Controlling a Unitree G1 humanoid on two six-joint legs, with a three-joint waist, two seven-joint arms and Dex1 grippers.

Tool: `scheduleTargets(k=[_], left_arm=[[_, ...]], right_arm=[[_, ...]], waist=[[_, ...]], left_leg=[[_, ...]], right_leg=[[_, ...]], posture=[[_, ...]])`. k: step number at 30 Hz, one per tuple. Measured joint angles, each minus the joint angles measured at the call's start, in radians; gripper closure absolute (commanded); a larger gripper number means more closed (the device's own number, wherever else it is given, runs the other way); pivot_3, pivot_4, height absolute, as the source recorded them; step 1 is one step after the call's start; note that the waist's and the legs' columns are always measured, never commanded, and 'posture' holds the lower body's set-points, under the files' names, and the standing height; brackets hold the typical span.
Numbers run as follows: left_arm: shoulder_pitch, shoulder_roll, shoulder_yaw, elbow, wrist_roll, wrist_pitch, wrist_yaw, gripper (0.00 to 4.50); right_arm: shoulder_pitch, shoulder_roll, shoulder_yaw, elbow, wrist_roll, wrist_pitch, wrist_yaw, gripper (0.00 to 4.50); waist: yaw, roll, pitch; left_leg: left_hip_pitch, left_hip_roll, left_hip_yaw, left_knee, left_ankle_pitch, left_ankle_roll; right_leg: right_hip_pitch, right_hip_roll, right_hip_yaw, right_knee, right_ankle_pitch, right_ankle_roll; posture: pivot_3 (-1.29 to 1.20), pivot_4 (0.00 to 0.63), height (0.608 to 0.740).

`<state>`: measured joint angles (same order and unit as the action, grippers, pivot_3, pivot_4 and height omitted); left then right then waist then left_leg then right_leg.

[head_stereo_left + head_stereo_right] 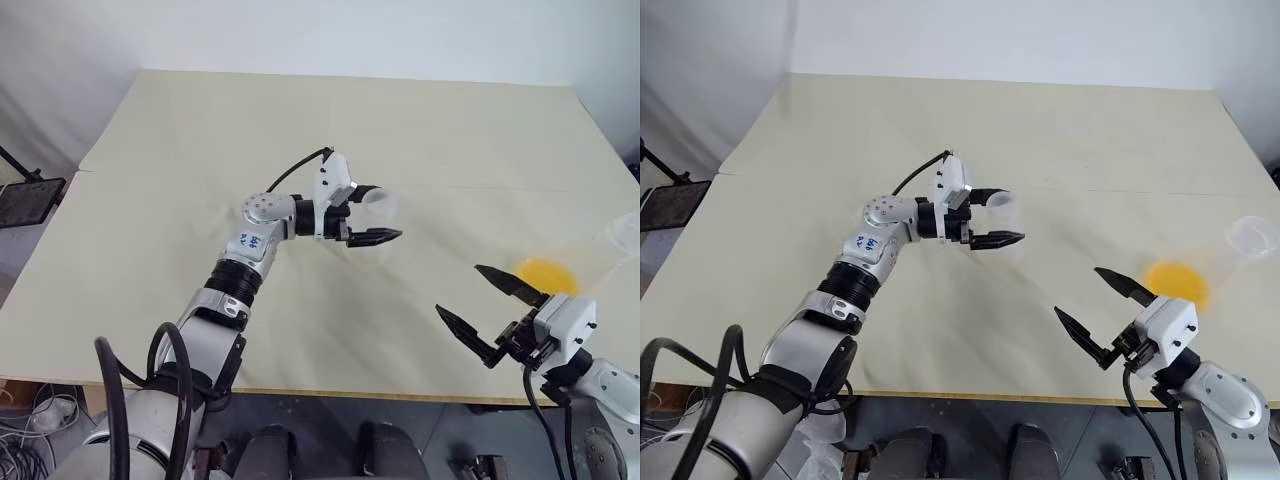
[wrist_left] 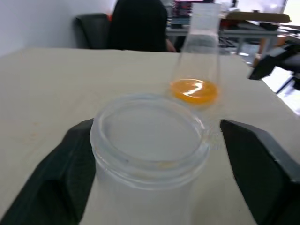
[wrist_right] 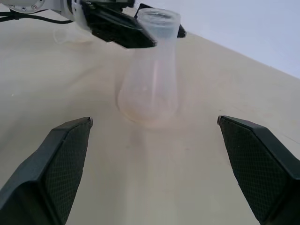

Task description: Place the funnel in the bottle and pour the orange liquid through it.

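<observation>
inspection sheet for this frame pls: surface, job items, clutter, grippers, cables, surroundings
Surface: pale table, bare apart from the glassware.
Job's things: empty bottle upright mid-table; orange liquid sits in a second clear flask toward the right edge; a small clear thing that may be the funnel lies behind the left arm.
Clutter: nothing seen.
Grippers: left gripper open, fingers either side of the bottle's neck, no grip visible; right gripper open, empty, near the front edge.
Cables: black cable looped over the left wrist.
Surroundings: dark chair and desks beyond the table.
</observation>
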<state>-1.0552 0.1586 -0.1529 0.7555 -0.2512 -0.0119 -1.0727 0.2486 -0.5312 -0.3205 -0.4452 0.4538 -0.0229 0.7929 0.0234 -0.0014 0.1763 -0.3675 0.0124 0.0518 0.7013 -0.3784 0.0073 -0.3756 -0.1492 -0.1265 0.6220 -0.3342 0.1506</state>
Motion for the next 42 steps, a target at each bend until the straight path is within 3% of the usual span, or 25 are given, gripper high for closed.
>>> scheduleTargets(k=[11,15,20,25,33,39,42], left_arm=[[0.052,0.067,0.065,-0.098,-0.006,0.022,-0.029,0.04],[0.115,0.148,0.104,-0.164,-0.012,0.009,-0.042,0.04],[0.276,0.258,0.222,-0.297,-0.068,-0.014,-0.032,0.04],[0.539,0.327,0.383,-0.575,-0.139,0.027,0.091,0.04],[1.064,0.289,0.691,-0.868,-0.167,0.046,0.381,0.04],[1.253,0.23,0.776,-0.948,-0.242,0.063,0.458,0.04],[1.265,0.219,0.767,-0.953,-0.261,0.083,0.479,0.04]], right_arm=[[-0.085,-0.015,0.04,0.015,0.01,0.03,0.015,0.0],[-0.176,-0.017,0.072,0.065,0.018,0.047,0.039,0.0],[-0.297,-0.031,0.126,0.146,0.037,0.07,0.102,0.0],[-0.422,-0.029,0.21,0.212,0.041,0.088,0.168,0.0],[-0.527,-0.012,0.294,0.262,0.051,0.116,0.255,0.0],[-0.579,-0.005,0.318,0.304,0.052,0.12,0.29,0.0],[-0.585,-0.005,0.319,0.316,0.052,0.121,0.303,0.0]], waist=[[-0.002,0.0,0.0],[-0.019,0.0,0.0],[-0.029,0.0,0.0],[-0.029,0.0,0.0],[-0.022,0.0,0.0],[-0.018,0.0,0.0],[-0.015,0.0,0.0]], left_leg=[[0.0,0.0,-0.001,0.001,0.0,0.0],[0.001,0.001,-0.001,0.0,0.0,0.0],[0.001,0.002,-0.004,0.002,0.0,0.0],[0.001,0.001,-0.013,0.002,0.0,0.0],[0.001,0.001,-0.015,0.003,0.0,0.0],[0.001,0.001,-0.015,0.004,0.0,0.0],[0.001,0.001,-0.015,0.004,0.0,0.0]], right_leg=[[0.0,0.0,0.0,0.001,0.0,0.0],[0.0,0.0,0.0,0.002,0.0,0.0],[0.0,0.0,-0.002,0.004,0.0,0.0],[0.001,-0.001,-0.002,0.004,0.0,0.0],[0.002,-0.002,-0.002,0.004,0.0,0.0],[0.003,-0.002,-0.001,0.003,0.0,0.0],[0.003,-0.002,-0.002,0.004,0.0,0.0]], posture=[[0.0,0.15,0.74],[0.0,0.15,0.74],[0.0,0.15,0.74],[0.0,0.15,0.74],[0.0,0.15,0.74],[0.0,0.15,0.74],[0.0,0.15,0.74]])
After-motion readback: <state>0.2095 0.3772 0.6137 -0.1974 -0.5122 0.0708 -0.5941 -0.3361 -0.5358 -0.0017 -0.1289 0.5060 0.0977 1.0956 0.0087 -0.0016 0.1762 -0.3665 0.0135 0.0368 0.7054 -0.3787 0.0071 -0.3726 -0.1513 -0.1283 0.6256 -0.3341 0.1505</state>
